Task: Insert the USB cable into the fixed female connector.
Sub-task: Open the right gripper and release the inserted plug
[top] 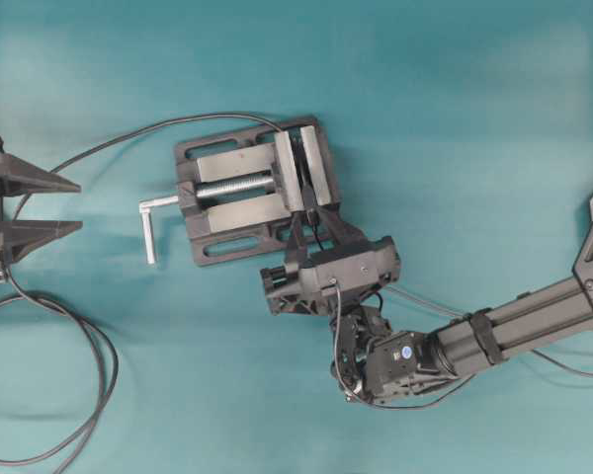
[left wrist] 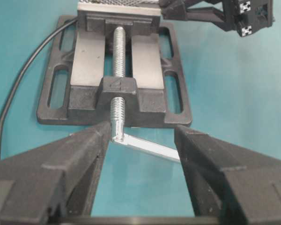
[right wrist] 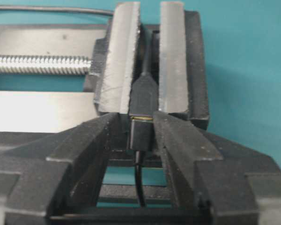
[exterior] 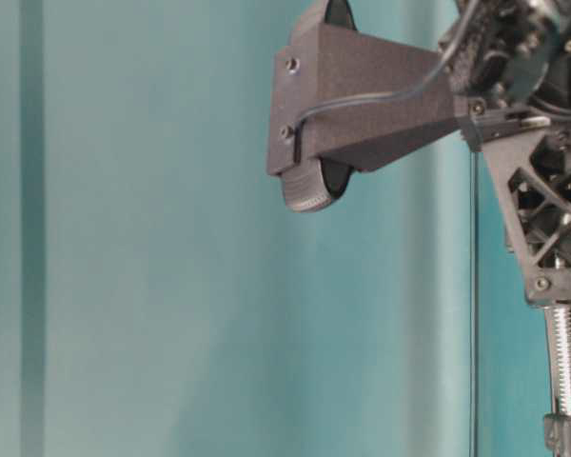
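Right wrist view: USB cable [right wrist: 140,133] plug sits end-to-end w/ female connector [right wrist: 144,96], which is clamped betw. the vise [right wrist: 173,61] jaws; a thin metallic line shows at the join. Right tool [right wrist: 140,131] fingers stand just beside the plug, slightly apart from it. Vise sits near worktop [top: 455,118] centre. Left tool [top: 64,205] is wide apart at left edge, holding nothing.
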{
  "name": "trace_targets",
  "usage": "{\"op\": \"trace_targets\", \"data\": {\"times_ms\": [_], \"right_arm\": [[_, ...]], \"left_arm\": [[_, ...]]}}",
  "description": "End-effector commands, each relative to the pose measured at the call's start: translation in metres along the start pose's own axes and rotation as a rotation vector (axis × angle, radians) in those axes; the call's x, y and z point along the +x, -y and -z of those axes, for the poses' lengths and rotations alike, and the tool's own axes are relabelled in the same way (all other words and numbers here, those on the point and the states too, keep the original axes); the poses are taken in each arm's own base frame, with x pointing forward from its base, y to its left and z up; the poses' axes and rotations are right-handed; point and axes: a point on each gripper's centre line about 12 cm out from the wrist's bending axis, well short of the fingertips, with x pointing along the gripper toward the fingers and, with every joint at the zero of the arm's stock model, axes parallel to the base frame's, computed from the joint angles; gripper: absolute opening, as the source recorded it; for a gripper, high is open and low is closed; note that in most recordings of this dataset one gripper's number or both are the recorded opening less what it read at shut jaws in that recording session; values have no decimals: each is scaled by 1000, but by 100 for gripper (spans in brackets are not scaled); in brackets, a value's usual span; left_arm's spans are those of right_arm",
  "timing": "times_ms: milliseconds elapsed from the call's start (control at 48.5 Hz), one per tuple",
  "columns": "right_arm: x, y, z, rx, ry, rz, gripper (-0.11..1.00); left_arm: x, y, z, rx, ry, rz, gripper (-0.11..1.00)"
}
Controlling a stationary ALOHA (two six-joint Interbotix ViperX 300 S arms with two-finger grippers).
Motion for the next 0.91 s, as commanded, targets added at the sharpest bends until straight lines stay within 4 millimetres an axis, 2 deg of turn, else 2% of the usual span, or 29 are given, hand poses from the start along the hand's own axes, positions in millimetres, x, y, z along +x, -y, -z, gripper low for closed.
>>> {"op": "trace_targets", "data": {"times_ms": [0,289,681,887], "right_arm": [[-18,-5,-15,49,-18,-28,54],[-40,-1,-27,69,-10,-34,54],[-51,1,-50,86,-6,-41,54],[-54,2,-58,41,-8,-49,54]], "left_arm": [[1,1,-4,21,9,4,70],[1,1,-4,22,11,3,70],[1,1,-4,21,10,4,70],[1,1,-4,22,10,4,70]]}}
